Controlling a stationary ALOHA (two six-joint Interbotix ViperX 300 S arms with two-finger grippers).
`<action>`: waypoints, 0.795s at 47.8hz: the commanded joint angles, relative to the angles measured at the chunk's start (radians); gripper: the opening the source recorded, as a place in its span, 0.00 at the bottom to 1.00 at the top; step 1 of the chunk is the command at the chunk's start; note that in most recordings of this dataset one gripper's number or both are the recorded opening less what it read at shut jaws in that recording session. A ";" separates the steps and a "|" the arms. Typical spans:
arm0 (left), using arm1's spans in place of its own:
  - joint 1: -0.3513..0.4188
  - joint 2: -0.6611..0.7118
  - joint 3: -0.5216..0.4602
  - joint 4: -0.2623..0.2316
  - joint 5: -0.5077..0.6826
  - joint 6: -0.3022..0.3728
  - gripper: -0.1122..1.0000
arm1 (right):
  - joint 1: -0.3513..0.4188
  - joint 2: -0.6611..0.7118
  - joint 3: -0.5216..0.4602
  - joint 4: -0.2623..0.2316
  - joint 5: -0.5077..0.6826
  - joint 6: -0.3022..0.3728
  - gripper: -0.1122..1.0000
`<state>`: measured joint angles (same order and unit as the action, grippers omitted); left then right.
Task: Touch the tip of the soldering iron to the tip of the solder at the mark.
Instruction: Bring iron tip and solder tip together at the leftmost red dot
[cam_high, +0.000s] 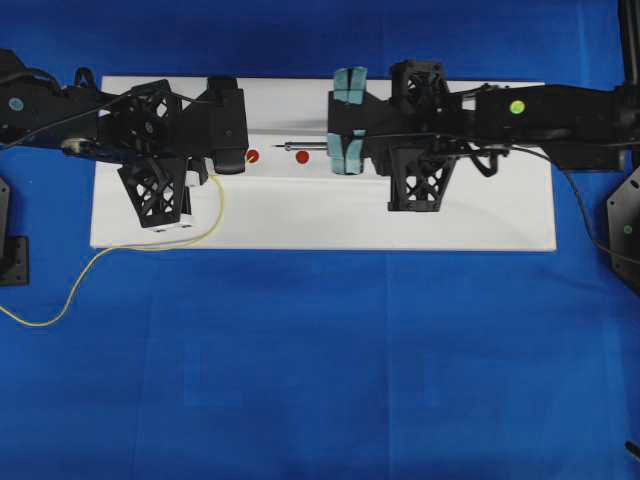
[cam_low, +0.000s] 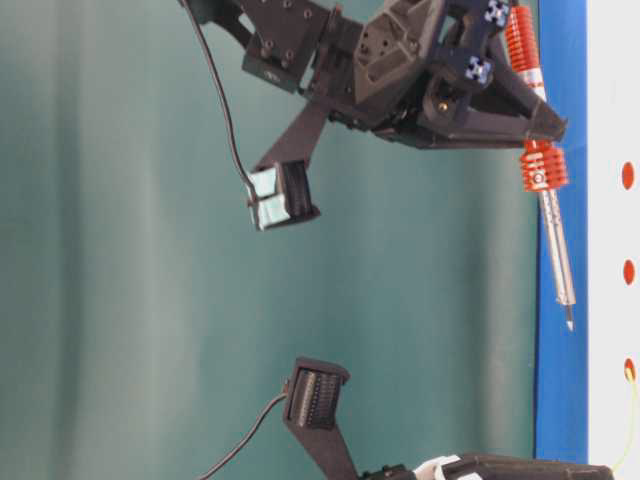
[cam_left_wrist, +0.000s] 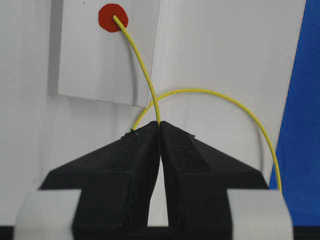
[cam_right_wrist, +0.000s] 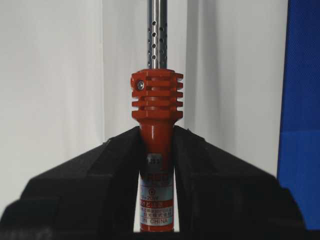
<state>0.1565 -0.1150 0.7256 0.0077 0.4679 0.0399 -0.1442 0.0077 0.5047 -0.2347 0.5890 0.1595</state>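
Note:
The solder (cam_left_wrist: 145, 75), a thin yellow wire, runs from my shut left gripper (cam_left_wrist: 160, 125) to the mark (cam_left_wrist: 106, 21), and its tip rests on that red dot. In the overhead view the mark (cam_high: 252, 156) lies just right of the left gripper (cam_high: 232, 158), and the solder (cam_high: 215, 215) loops off to the left. My right gripper (cam_right_wrist: 156, 132) is shut on the red handle of the soldering iron (cam_right_wrist: 156, 100). The iron's tip (cam_high: 287, 147) points left and stands between the mark and the middle dot (cam_high: 302, 157). The table-level view shows the iron (cam_low: 555, 250) held above the board.
The white board (cam_high: 400, 220) lies on blue cloth. The third dot (cam_low: 628, 175) is hidden under the right gripper in the overhead view. The iron's black cord (cam_high: 570, 190) trails to the right. Both arms hang low over the board's far half.

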 joint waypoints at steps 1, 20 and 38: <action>-0.002 -0.014 -0.020 0.003 -0.003 0.002 0.12 | -0.003 0.005 -0.048 -0.006 0.012 -0.002 0.16; -0.002 -0.014 -0.018 0.003 -0.003 0.002 0.12 | -0.003 0.100 -0.121 -0.009 0.020 -0.005 0.16; -0.002 -0.014 -0.020 0.003 0.005 0.003 0.12 | -0.002 0.137 -0.130 -0.008 0.015 -0.009 0.16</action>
<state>0.1565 -0.1150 0.7256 0.0077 0.4709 0.0414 -0.1442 0.1611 0.3973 -0.2408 0.6105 0.1534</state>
